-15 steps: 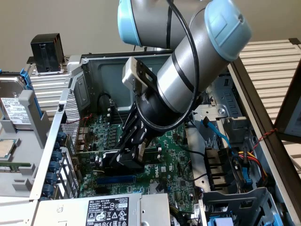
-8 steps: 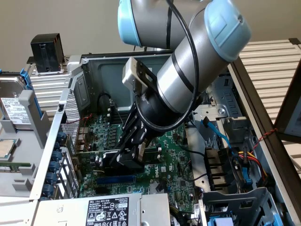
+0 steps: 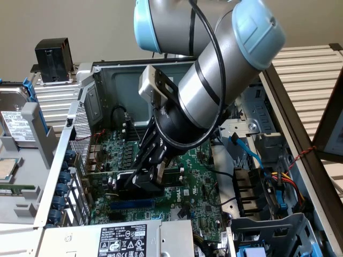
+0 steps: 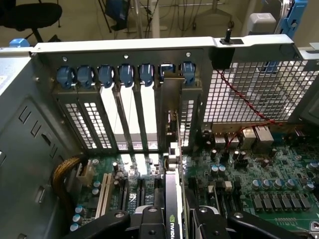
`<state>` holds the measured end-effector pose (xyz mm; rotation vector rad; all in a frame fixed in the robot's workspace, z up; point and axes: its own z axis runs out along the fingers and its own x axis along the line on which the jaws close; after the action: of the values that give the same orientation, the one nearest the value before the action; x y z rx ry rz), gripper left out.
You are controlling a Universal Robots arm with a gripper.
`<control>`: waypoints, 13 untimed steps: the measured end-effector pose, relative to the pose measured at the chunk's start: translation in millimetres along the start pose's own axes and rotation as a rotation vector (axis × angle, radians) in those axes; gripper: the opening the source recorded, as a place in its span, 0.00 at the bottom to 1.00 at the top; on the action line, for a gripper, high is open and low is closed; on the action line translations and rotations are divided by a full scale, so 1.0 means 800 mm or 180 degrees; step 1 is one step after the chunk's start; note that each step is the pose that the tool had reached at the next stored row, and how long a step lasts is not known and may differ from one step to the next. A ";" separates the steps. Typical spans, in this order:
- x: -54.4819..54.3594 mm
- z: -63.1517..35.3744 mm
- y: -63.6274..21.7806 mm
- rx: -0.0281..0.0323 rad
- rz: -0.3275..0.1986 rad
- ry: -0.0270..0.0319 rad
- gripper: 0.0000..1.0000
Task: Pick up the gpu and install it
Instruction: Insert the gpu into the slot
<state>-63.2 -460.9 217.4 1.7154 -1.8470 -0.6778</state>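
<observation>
So the open PC case (image 3: 64, 155) lay flat on its side on a pale slatted bench (image 3: 311, 75), with the big green motherboard (image 3: 201, 179) facing up and the power supply (image 3: 128, 238) at the near edge in the exterior view. The gripper (image 3: 146, 179) was down inside the case with its fingers pinched narrow on the gpu (image 3: 127, 186), one finger on each side of the black shroud. In the wrist view the gripper (image 4: 178, 223) had the gpu (image 4: 172, 196) standing on edge between the fingers. The card's metal bracket (image 4: 171, 104) stood upright against the rear slot openings, right by the row of blue retention clips (image 4: 125, 75). Honestly couldn't tell if the card's bottom edge was seated in a slot or just sitting above the board. A red wire (image 4: 239, 97) ran across the perforated grille (image 4: 264, 92) beside the bracket. On the exterior view's right, blue data cables (image 3: 249, 150) and a yellow-and-red wire bundle (image 3: 286, 176) sat near the drive bay. A hard drive (image 3: 15, 126) lay outside the case on the exterior view's left, with a black boxy thing (image 3: 53, 59) behind it. Past the case's back wall you could see a beige floor and a dark office chair (image 4: 30, 15).
</observation>
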 end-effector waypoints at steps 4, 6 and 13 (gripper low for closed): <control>0.000 0.001 0.000 0.0000 0.0000 -0.0001 0.27; 0.000 0.002 -0.001 0.0000 0.0000 0.0000 0.27; 0.000 0.003 -0.001 0.0000 -0.0004 -0.0005 0.27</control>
<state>-64.5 -460.9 215.3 1.7167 -1.8470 -0.6797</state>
